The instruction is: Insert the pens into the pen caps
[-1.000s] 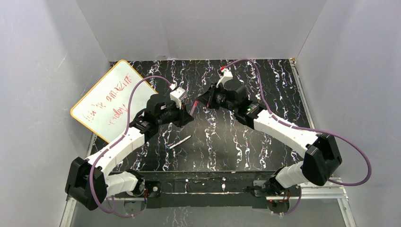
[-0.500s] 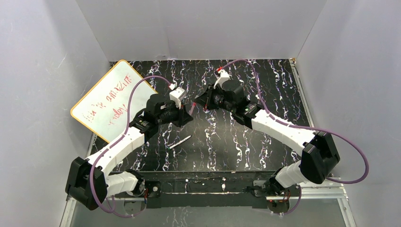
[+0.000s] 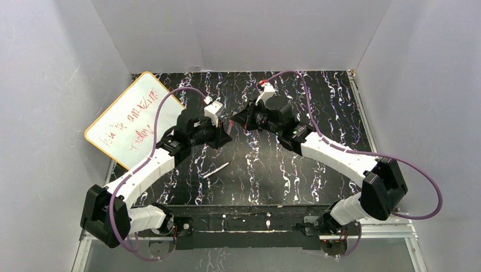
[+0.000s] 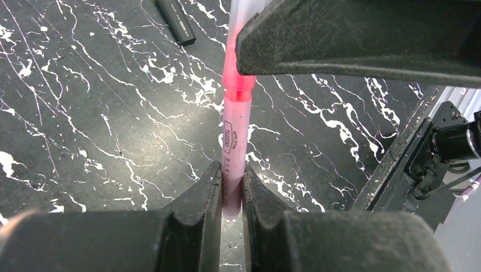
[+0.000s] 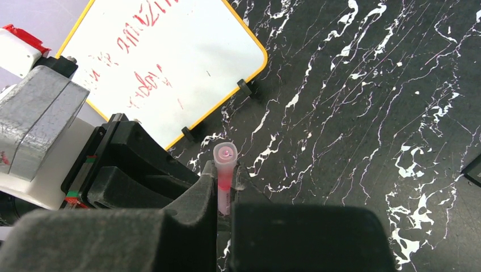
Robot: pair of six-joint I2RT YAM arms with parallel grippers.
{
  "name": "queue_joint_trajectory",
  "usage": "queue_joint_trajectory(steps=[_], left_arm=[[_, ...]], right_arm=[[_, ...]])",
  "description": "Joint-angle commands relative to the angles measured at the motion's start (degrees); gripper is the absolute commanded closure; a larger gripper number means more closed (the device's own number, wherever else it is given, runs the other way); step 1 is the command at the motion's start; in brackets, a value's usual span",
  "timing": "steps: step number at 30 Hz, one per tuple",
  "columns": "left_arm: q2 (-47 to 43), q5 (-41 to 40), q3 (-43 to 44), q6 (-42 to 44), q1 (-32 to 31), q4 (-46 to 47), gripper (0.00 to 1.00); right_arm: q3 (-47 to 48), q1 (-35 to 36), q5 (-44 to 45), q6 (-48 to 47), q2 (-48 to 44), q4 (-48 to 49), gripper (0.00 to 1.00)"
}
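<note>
Pens: two; magenta pen (image 4: 233, 141) clamped in left fingers (image 4: 199, 201) and right fingers (image 5: 195, 201); grey pen (image 3: 216, 170), black eraser (image 4: 176, 21) loose.

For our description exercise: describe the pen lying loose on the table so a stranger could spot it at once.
On the black marbled table, look nearer the arm bases than the left gripper. A slim white-grey pen lies there. Unlike the magenta pen in the left gripper, its pale cap in the right gripper, nothing touches it.

Magenta pen (image 4: 233, 147) aloft, pale cap (image 5: 225, 153) at its tip; white-grey pen (image 3: 216, 170) lies flat.
</note>
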Motion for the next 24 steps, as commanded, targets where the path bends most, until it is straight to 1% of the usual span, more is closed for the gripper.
queue_joint_trajectory(steps=[1,10,13,15,19,21,22,24], left_arm=[[-0.3,-2.8,4.5,-1.9,1.2,10.7,1.00],[-0.8,-4.6,5.1,0.2,1.2,9.3,1.00],[-0.9,-5.1,5.5,0.9,1.2,8.9,1.00],[-0.9,-4.8,5.4,1.2,1.2,9.0,1.00],[-1.0,-3.6,4.3,1.3,1.2,9.8,1.00],[-1.1,-3.4,3.5,1.4,1.2,10.1,1.00],[-1.1,-3.4,3.2,1.5,1.2,10.1,1.00],[-1.1,-3.0,2.5,1.8,1.2,10.1,1.00]], right_arm=[[-1.0,4.0,-7.3,-0.2,0.2,-5.6,0.98],[-1.2,4.5,-7.9,-0.8,0.1,-6.5,0.98],[-1.1,4.5,-7.9,-1.0,0.1,-7.3,0.94],[-1.2,4.6,-7.6,-1.0,0.0,-7.3,0.89],[-1.0,4.5,-6.3,-1.5,-0.3,-7.4,0.74],[-0.9,4.5,-4.5,-1.9,-0.7,-7.6,0.64],[-0.8,4.5,-3.3,-2.2,-1.0,-7.7,0.62],[-1.7,4.4,0.1,-2.6,-2.5,-7.1,0.46]])
